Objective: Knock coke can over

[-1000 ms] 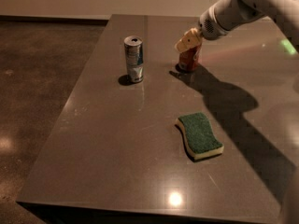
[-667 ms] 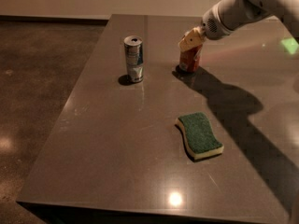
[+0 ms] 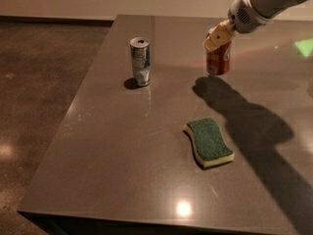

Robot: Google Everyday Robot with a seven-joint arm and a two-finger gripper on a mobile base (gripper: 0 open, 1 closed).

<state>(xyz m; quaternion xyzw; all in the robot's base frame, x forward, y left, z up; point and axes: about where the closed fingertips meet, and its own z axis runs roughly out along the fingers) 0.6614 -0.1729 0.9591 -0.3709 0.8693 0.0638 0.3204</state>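
Just above the far right part of the grey table (image 3: 122, 170), the coke can (image 3: 218, 58) is held upright, its red side with faint white markings turned toward the camera. My gripper (image 3: 217, 35) is at the top of that can. Its tan tip slants down to the left and covers the can's rim and upper edge. The claw is closed around the top of the can, gripping it. My arm (image 3: 259, 4), pale and rounded, comes in from the upper right corner and slopes down to the claw.

To the left of the coke can, well apart from it and about as far back, a silver-and-blue can (image 3: 140, 61) stands upright with its opened top showing. A small dark shadow lies at its left foot.

Nearer the camera, between the two cans but closer to the right one's line, a sponge (image 3: 209, 142) lies flat, green scouring face up over a yellow body.

The dark shadow (image 3: 244, 116) of my arm starts below the coke can and runs near and right across the tabletop, passing just beside the sponge. A green patch of light (image 3: 304, 47) shows on the table at the far right edge. Brown polished floor (image 3: 39, 82) lies to the left of the table.
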